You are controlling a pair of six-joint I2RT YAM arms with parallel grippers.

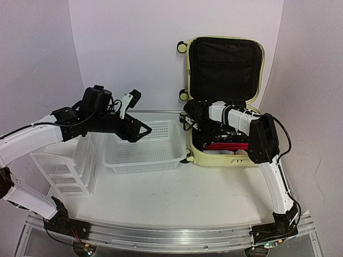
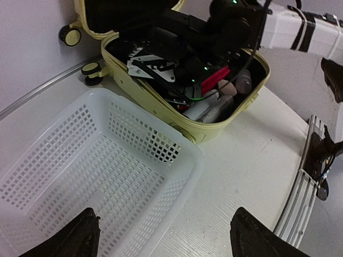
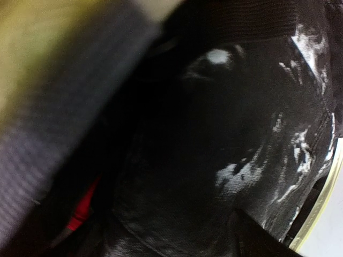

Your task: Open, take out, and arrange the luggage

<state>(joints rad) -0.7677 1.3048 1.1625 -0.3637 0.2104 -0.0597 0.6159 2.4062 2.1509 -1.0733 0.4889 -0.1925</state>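
The pale yellow luggage (image 1: 220, 159) lies open on the table at the right, its black-lined lid (image 1: 224, 67) standing up. Inside it lie dark clothes, a red item (image 2: 214, 79) and a pale bottle (image 2: 244, 81). My right gripper (image 1: 194, 124) reaches down into the luggage (image 2: 161, 107). In the right wrist view both of its fingers (image 3: 252, 235) show dimly at the bottom edge, with black white-flecked fabric (image 3: 236, 134) filling the space before the gripper (image 3: 166, 235). My left gripper (image 2: 171, 241) hangs open and empty over the white mesh basket (image 2: 198, 160).
The white basket (image 1: 142, 155) sits just left of the luggage, almost touching it. A white drawer organiser (image 1: 67, 168) stands at the left under my left arm. The table's metal front rail (image 2: 300, 198) runs along the near edge.
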